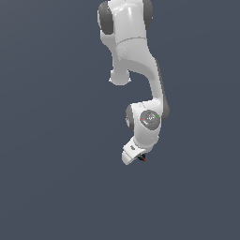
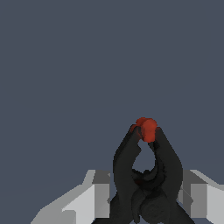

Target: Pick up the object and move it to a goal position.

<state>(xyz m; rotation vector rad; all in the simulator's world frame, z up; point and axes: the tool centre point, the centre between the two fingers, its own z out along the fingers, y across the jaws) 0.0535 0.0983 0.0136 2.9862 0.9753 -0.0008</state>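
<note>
One half of the job looks done to us: the gripper (image 1: pixel 139 158) is clamped on the object (image 1: pixel 142 158), which sits between the fingers (image 2: pixel 98 192) at the arm's lower end, so we judge the pickup made and only the carry left, though no goal marker shows in either view. We see the object (image 2: pixel 146 175) in the wrist view as a small black clamp-like thing, two curved prongs arching out and meeting at a red tip (image 2: pixel 146 128).
</note>
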